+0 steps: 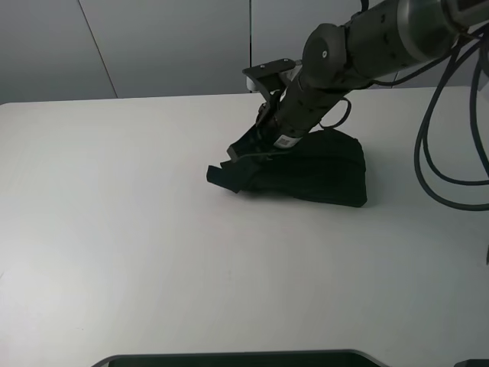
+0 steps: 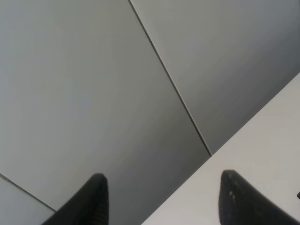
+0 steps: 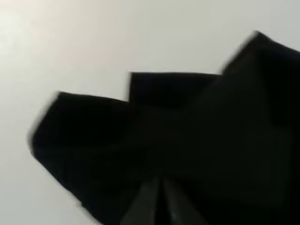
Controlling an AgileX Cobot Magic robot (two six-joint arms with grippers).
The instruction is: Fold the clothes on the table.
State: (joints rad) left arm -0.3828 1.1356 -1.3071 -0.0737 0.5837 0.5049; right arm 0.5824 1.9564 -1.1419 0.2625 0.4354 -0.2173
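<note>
Right claw (image 3: 159, 206) pinching T-shirt (image 1: 328, 172) edge

Black soft-fabric T-shirt (image 1: 321, 172): bunched on large white smooth-topped table (image 1: 153, 252), right of centre, toward far edge.

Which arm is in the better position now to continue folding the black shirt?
The right. Its right gripper is shut on the shirt. The left gripper is open, points toward the wall and does not appear in the high view.
</note>
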